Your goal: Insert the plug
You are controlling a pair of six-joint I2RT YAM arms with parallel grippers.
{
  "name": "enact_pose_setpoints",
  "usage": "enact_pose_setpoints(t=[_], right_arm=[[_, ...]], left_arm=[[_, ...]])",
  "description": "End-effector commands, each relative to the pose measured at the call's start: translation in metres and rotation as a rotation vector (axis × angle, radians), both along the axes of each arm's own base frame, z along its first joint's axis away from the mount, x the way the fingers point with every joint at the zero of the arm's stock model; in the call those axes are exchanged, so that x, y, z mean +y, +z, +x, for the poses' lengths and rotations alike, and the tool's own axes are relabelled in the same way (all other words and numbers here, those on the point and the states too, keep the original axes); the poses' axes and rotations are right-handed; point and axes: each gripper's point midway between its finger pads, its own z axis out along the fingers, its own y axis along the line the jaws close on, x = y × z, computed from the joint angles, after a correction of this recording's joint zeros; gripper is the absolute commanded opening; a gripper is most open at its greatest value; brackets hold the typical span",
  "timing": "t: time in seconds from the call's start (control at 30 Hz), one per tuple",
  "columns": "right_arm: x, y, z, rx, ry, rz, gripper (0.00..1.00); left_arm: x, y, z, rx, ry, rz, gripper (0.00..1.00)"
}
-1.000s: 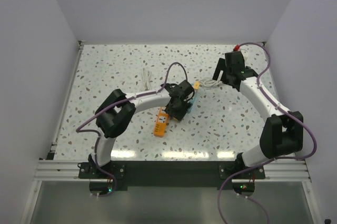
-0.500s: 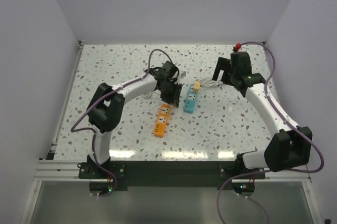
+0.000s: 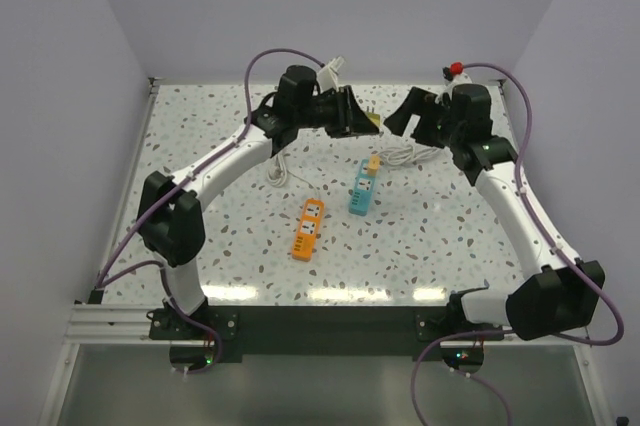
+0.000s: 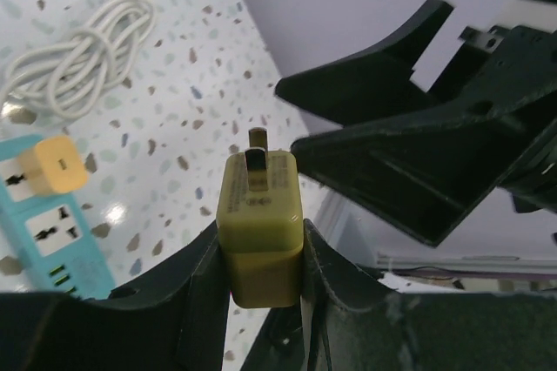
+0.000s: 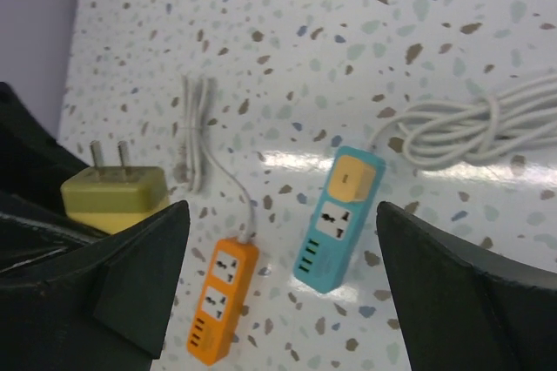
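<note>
The plug is a small olive-yellow block with two metal prongs pointing up. My left gripper is shut on its sides and holds it in the air over the back of the table. From above, the plug sits at the tip of the left gripper. My right gripper faces it from the right, a short gap away, with its jaws wide open and nothing between them. In the right wrist view the plug shows just behind the left finger of the right gripper.
A teal power strip lies mid-table with a yellow-orange adapter in its far socket. An orange power strip lies to its left. One white coiled cable lies at the back right, and another lies left of the strips.
My left arm has lifted from beside the strips and swung up and back with the plug. The right gripper has turned and moved left to face it.
</note>
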Motion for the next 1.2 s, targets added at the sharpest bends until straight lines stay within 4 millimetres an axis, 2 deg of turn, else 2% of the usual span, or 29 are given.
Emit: enact_pose_setpoints(t=[0.0,0.07,0.17,0.3,0.5,0.6,0.7,0.8,0.93,1.07,1.17], right_arm=[[0.038,0.065,-0.005,-0.16,0.151,0.221,0.9],[0.047,0.071,-0.007,-0.179,0.192,0.276,0.89],[0.054,0.079,-0.01,-0.188,0.207,0.351,0.86],[0.062,0.084,-0.017,-0.194,0.242,0.401,0.81],[0.056,0.102,-0.025,-0.254,0.218,0.425,0.76],[0.049,0.102,-0.031,-0.243,0.174,0.415,0.75],[0.04,0.11,-0.028,-0.272,0.116,0.424,0.77],[0.043,0.12,-0.025,-0.286,0.117,0.469,0.77],[0.052,0.133,-0.018,-0.313,0.155,0.546,0.77],[0.063,0.133,-0.011,-0.305,0.214,0.587,0.76],[0.073,0.137,-0.01,-0.3,0.273,0.655,0.71]], left_arm=[[-0.01,0.086,-0.002,-0.06,-0.017,-0.269,0.0],[-0.011,0.102,-0.004,-0.06,-0.019,-0.333,0.0],[-0.009,0.112,-0.006,-0.078,-0.017,-0.368,0.0],[-0.007,0.114,-0.011,-0.077,-0.022,-0.402,0.0],[-0.004,0.116,-0.013,-0.072,-0.014,-0.442,0.0],[-0.001,0.124,-0.012,-0.097,-0.012,-0.459,0.0],[0.002,0.129,-0.015,-0.119,-0.033,-0.487,0.0],[0.003,0.131,-0.027,-0.133,-0.096,-0.526,0.0],[0.008,0.134,-0.038,-0.166,-0.118,-0.538,0.0],[0.011,0.143,-0.041,-0.212,-0.129,-0.539,0.0],[0.01,0.147,-0.043,-0.23,-0.143,-0.546,0.0]])
